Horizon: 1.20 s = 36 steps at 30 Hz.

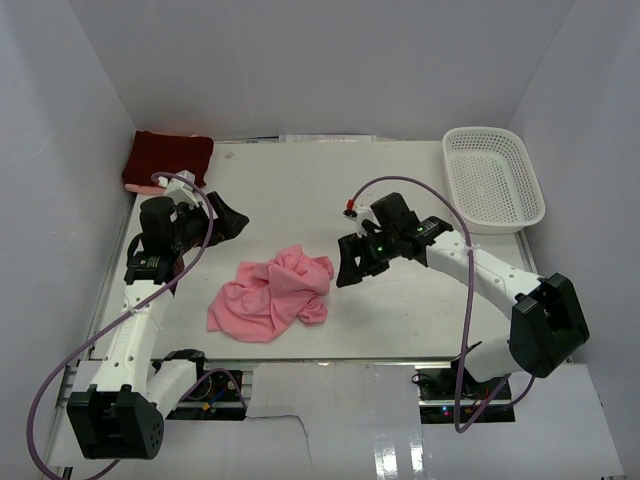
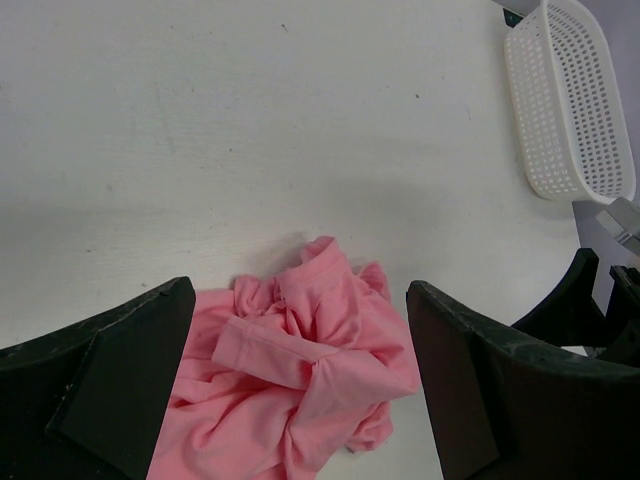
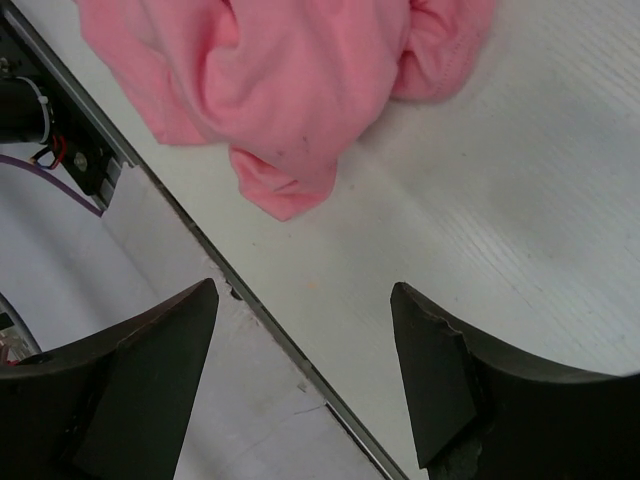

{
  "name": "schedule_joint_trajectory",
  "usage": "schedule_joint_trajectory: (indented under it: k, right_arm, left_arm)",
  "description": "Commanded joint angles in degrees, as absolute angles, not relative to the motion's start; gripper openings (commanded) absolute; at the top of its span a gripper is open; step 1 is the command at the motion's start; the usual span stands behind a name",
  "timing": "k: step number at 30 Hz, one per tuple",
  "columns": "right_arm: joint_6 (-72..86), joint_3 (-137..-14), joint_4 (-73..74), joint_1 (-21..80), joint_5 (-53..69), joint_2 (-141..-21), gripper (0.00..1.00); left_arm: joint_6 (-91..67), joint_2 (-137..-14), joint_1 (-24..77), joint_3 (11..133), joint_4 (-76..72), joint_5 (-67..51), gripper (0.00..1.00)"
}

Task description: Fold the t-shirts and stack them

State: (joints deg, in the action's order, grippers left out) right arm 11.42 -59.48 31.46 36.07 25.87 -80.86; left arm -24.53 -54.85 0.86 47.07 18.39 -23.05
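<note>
Crumpled in a loose heap on the white table [image 1: 400, 180], a little toward 7 o'clock of its middle: the salmon pink t-shirt [image 1: 270, 296]. Not yet folded; bunched and twisted, with a hemmed edge, sleeve or collar, lying across the top in the left wrist view. Tucked into the table's 10 o'clock corner, well apart from the heap: the dark maroon t-shirt [image 1: 167, 160], folded into a neat rectangle. Over at 2 o'clock, against the far right edge: the white mesh basket [image 1: 480, 131]. At 10 o'clock of the pink heap, near it but apart: the left gripper [image 1: 228, 218], jaws spread wide and clasping nothing. Looks down between its own black fingers [image 2: 100, 390] onto the pink cloth, with the basket at 2 o'clock of that view and part of the other arm's black fingers at the 3 o'clock edge. At 3 o'clock of the heap, just beside its edge: the right gripper [image 1: 350, 262], jaws likewise parted and empty. In its wrist view, only bare table and the table's front edge between the two fingers, and pink cloth at 12 o'clock beyond the tips, clear of both.
</note>
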Motion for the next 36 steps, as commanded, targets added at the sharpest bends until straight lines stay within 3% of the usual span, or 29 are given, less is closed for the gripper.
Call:
schedule_joint_trajectory:
  k: [1,17,19,20,23,30,36]
  right_arm:
    - [13.5,-59.5,24.2,40.2,28.2,-82.7,0.76]
    - [15.6,-67.6,13.6,44.0,30.9,-99.7,0.73]
    - [15.7,-68.6,13.0,44.1,31.3,-101.2,0.61]
    - [15.7,-69.8,12.7,44.1,31.6,-102.5,0.38]
    - [15.5,-72.2,13.9,44.1,30.7,-104.1,0.08]
    - [15.2,-79.0,17.8,41.2,23.7,-104.2,0.08]
    - [15.5,-81.8,21.6,32.7,19.3,-102.9,0.08]
  left_arm:
    - [-26.8,-54.1,0.9,48.5,21.4,-21.9,0.98]
    - [-30.3,-56.1,0.9,49.0,25.4,-16.6,0.98]
    - [-30.0,-55.6,0.8,49.2,26.0,-15.5,0.98]
    - [-30.0,-55.5,0.8,49.3,26.2,-15.2,0.98]
    - [-29.4,-54.9,0.8,49.5,26.9,-14.9,0.98]
    - [-28.2,-54.1,0.8,49.7,27.1,-14.9,0.98]
    - [-23.2,-57.2,0.8,50.5,29.4,-16.4,0.98]
